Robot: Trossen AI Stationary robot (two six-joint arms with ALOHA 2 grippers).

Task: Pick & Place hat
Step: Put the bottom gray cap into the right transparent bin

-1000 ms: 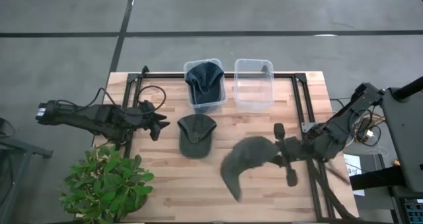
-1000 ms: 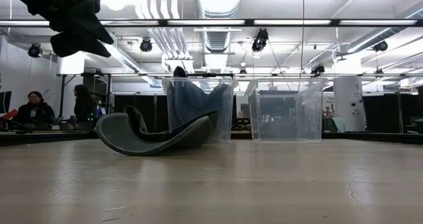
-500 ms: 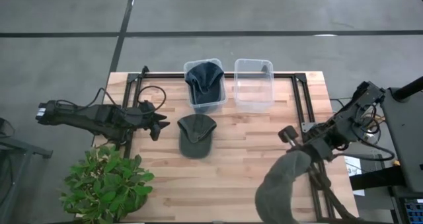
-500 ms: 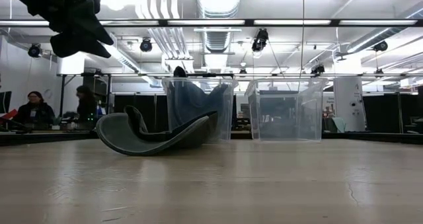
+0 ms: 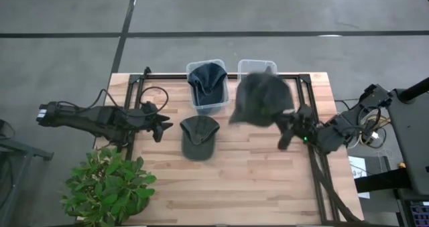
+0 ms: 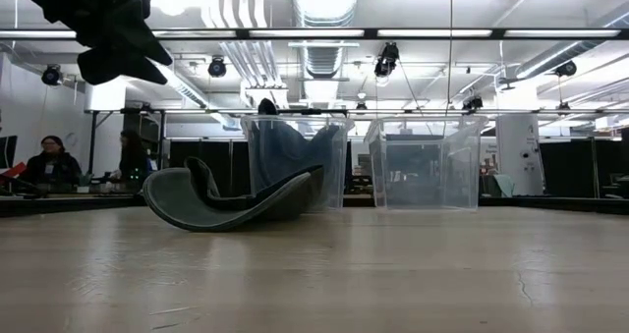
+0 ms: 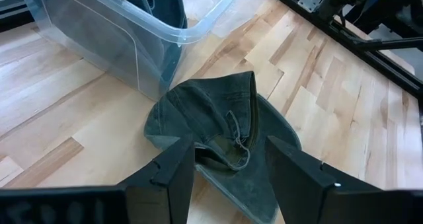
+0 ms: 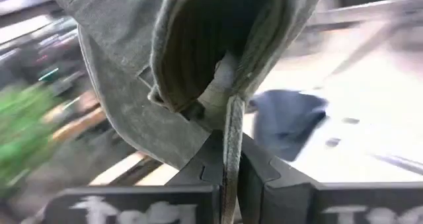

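wooden table (image 5: 261, 180) carries two clear bins; the right gripper (image 5: 289, 128) is clenched on a grey hat (image 5: 261, 98), holding it above the empty bin (image 5: 257, 103). it should centre the hat over the opening before releasing. the left gripper (image 5: 157, 128) waits with fingers apart beside a second hat (image 5: 198, 137).

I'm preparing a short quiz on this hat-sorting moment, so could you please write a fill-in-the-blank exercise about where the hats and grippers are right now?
1. The right gripper is shut on a grey hat, held above the ____ bin.
2. The left bin already holds a dark ____ hat.
3. The green hat lies on the ____.
4. The left gripper, pointing at the green hat, is ____.

Missing words: empty; blue; table; open
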